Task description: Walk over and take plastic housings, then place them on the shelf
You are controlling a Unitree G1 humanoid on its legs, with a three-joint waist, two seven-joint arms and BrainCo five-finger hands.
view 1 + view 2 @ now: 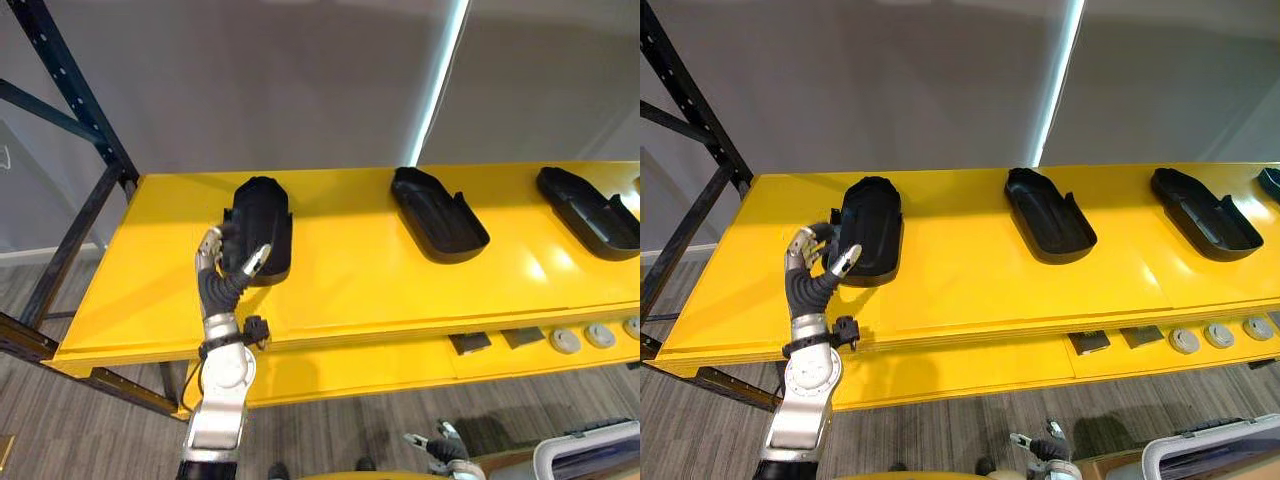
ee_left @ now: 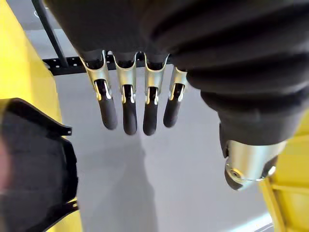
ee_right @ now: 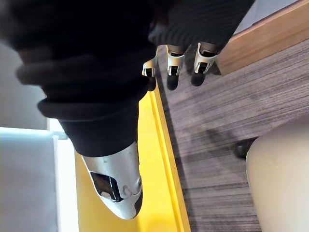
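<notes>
Housing placement, yellow shelf [image 1: 350, 290]
At least four lie on the shelf: left housing [image 1: 262, 228], middle housing [image 1: 437, 213], right housing [image 1: 588, 210], another at the far right edge. Just beside the left housing the left hand [image 1: 225, 262] is spread, gripping nothing; right hand [image 1: 440, 447] hangs below the shelf, loose, empty. Judged: this placement not yet done, further fetching may remain

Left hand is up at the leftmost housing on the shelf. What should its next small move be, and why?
Probably close the left hand on the housing. The housing rests on the shelf, and the left wrist view shows the fingers straight with the housing apart from them, so it looks not yet gripped.
</notes>
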